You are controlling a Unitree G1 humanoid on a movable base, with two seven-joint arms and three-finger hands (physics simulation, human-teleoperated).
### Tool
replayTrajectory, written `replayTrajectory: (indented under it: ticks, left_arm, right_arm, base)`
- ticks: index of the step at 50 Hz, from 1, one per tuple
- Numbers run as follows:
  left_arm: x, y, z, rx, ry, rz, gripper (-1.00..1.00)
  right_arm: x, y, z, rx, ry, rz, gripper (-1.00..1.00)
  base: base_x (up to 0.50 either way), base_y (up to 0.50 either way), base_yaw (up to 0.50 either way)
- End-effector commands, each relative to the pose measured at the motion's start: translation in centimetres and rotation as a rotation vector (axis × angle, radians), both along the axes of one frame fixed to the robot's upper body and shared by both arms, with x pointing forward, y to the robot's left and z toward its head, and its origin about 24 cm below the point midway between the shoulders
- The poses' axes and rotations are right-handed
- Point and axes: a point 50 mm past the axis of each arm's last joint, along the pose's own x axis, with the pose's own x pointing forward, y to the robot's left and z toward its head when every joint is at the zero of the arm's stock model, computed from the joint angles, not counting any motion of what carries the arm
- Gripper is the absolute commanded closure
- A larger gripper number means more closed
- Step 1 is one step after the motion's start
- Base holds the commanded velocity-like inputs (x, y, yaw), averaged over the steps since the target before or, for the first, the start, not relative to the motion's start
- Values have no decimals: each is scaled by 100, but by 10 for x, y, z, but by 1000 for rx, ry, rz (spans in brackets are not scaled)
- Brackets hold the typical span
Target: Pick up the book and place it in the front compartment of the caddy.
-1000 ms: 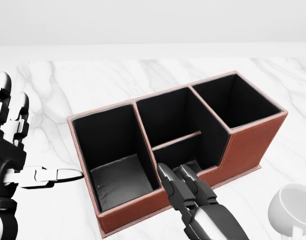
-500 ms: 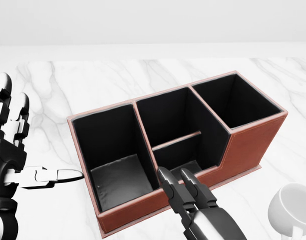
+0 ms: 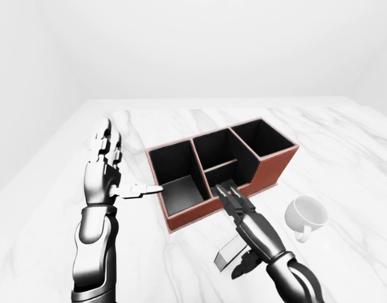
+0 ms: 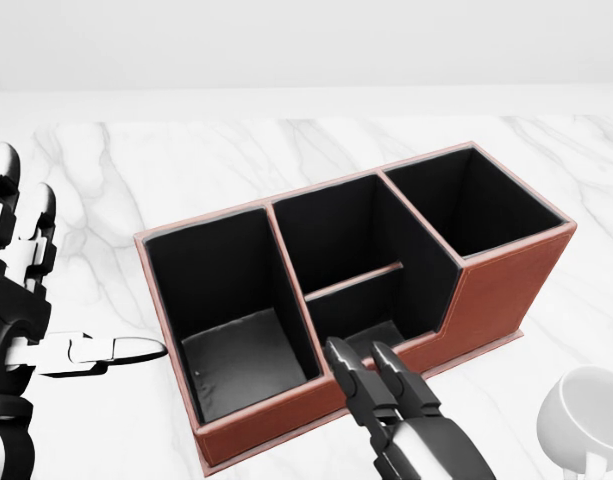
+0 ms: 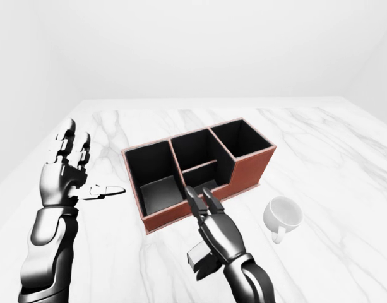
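Grey slab-like book (image 3: 230, 252) sits under our right hand (image 3: 244, 218), just below the red-brown leather caddy (image 3: 269, 172); our left hand (image 3: 105, 173) is spread open.

You had a polished white marble bench (image 3: 345, 145) under a caddy (image 4: 506, 290) of matt, leather-like reddish-brown skin with a dull black lining; the mug (image 3: 307, 214) looked glossy white ceramic, each robot hand (image 5: 62, 177) shiny metal.

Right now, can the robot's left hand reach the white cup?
Probably not easily. The left hand is open at the caddy's left end, while the white cup lies on its side past the caddy's right end. The caddy and the right hand sit between them.
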Motion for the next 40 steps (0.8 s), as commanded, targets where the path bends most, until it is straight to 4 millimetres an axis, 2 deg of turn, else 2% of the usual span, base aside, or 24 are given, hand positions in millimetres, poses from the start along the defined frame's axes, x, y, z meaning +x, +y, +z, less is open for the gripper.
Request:
replayTrajectory:
  ticks: [1, 40]
  left_arm:
    - [0, 0, -1, -1, 4, 1, -96]
    - [1, 0, -2, 2, 10, 0, -95]
  right_arm:
    - [1, -3, -7, -9, 17, -23, -100]
    - [2, -7, -21, -34, 50, -54, -100]
  base:
    - [0, 0, 0]
    - [0, 0, 0]
